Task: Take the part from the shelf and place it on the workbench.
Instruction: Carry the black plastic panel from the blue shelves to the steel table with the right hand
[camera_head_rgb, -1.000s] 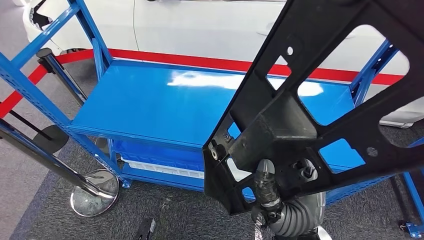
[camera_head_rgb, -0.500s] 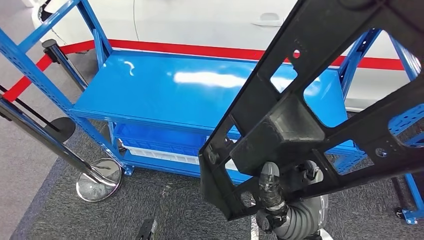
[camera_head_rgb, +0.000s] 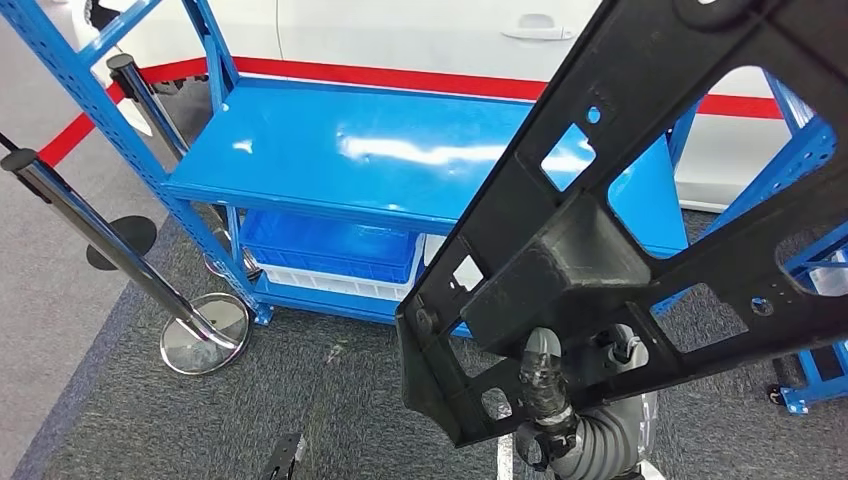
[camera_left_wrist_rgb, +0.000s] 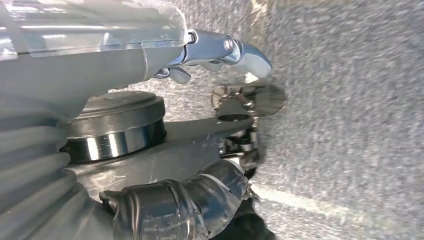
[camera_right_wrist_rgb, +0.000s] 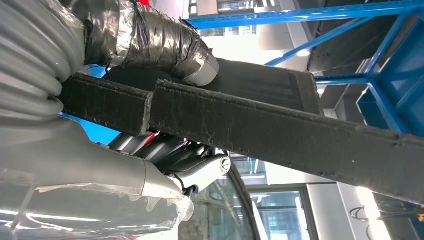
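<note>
Ahead, blue shelf (camera_head_rgb: 400, 160), grey carpet (camera_head_rgb: 330, 400), red stripe (camera_head_rgb: 400, 78)

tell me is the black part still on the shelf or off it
Off it: the right hand holds the black part up in the air, over the carpet in front of the blue shelf.

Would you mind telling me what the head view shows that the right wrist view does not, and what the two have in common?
Head view alone: much of the black part's cut-out frame, the blue shelf top, a blue bin beneath it, two chrome-based stanchions, the red barrier belt and grey carpet.

Right wrist view alone: the part's rough edge close up, blue frame beams overhead, and windows behind.

Both: the right hand gripping the black part, its taped thumb pressed on it.
</note>
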